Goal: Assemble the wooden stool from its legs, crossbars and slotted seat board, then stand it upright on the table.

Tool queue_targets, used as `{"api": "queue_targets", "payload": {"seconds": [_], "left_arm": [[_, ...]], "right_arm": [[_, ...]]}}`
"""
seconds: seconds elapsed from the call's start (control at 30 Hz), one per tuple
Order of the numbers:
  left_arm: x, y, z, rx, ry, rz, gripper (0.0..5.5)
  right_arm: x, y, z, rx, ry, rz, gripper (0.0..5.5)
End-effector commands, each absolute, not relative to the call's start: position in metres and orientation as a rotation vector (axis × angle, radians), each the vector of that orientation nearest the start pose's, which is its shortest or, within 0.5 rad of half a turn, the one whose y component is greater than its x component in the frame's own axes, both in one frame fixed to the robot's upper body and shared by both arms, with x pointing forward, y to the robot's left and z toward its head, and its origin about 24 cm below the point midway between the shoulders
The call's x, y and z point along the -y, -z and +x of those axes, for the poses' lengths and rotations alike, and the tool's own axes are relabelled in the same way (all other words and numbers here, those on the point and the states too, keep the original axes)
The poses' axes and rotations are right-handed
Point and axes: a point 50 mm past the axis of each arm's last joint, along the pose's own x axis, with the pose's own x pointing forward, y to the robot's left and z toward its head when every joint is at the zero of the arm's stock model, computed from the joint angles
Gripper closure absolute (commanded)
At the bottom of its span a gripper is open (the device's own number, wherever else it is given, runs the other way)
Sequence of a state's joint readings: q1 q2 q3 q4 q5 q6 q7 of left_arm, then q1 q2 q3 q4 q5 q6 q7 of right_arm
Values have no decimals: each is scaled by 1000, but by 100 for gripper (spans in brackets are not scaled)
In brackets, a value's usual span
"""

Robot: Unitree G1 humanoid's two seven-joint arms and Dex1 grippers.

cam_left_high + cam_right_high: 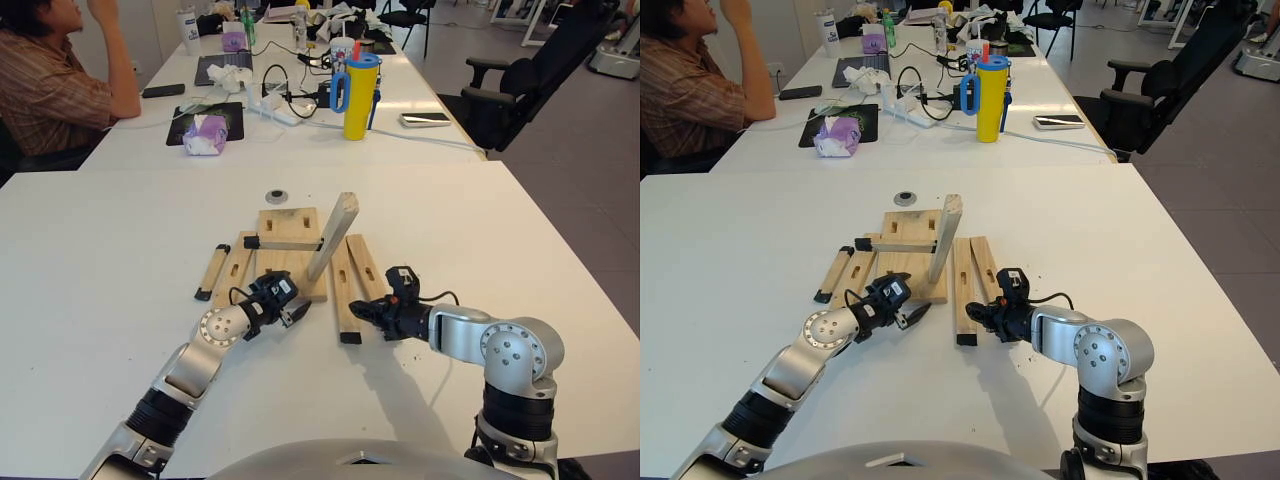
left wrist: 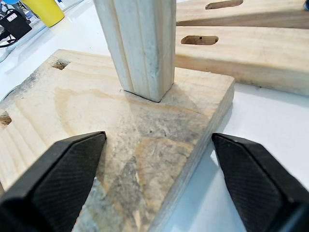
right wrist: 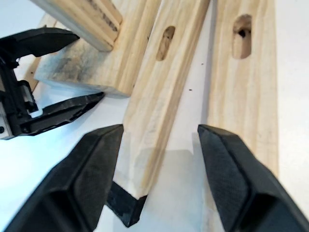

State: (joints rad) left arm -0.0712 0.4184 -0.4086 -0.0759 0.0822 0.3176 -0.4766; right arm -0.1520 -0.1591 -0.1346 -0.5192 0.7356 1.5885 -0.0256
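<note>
On the table [image 1: 100, 260], by the flat seat board [image 1: 285, 268] bearing one leaning leg [image 1: 333, 235], we have the left gripper [image 1: 293, 312] and right gripper [image 1: 366, 312] both open, the right astride a loose leg [image 3: 154, 82], which we judge light, stiff, best pinched across its flat faces.

an open-plan office or lab workroom: long white worktops [image 1: 80, 250] stand end to end, the far one [image 1: 150, 140] strewn with cables [image 1: 290, 100], a yellow bottle [image 1: 360, 95], a phone [image 1: 424, 120] and a black desk mat [image 1: 228, 118]. black swivel chairs [image 1: 520, 80] stand at the far right on grey floor [image 1: 580, 200].
</note>
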Motion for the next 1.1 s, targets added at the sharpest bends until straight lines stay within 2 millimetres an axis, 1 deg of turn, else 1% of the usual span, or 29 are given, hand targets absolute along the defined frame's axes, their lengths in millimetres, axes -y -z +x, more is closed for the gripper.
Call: {"api": "queue_targets", "payload": {"seconds": [0.03, 0.13, 0.2, 0.33, 0.4, 0.47, 0.53, 0.73, 0.83, 0.9, 1.1], "left_arm": [[-138, 40, 195, -742, 789, 466, 143], [-135, 41, 196, -738, 795, 462, 143], [-133, 41, 197, -737, 801, 463, 143], [-130, 41, 196, -737, 815, 466, 143], [-128, 41, 197, -734, 824, 470, 143], [-125, 39, 199, -721, 837, 475, 143], [-123, 38, 200, -711, 847, 486, 143], [-121, 38, 200, -709, 841, 484, 143], [-119, 39, 200, -706, 840, 479, 143], [-118, 39, 200, -707, 841, 477, 143], [-114, 37, 207, -693, 852, 486, 143]], "right_arm": [[124, -75, 221, -910, -497, 198, 263], [113, -79, 226, -892, -507, 182, 263], [108, -79, 226, -889, -510, 188, 263], [102, -76, 226, -903, -491, 184, 263], [99, -70, 224, -929, -482, 116, 263], [97, -65, 222, -944, -463, -24, 263], [98, -63, 222, -947, -452, -75, 263], [102, -74, 227, -867, -443, -144, 263], [101, -77, 229, -840, -451, -138, 263], [101, -74, 228, -863, -457, -119, 263], [105, -51, 229, -934, -419, -222, 263]]}}
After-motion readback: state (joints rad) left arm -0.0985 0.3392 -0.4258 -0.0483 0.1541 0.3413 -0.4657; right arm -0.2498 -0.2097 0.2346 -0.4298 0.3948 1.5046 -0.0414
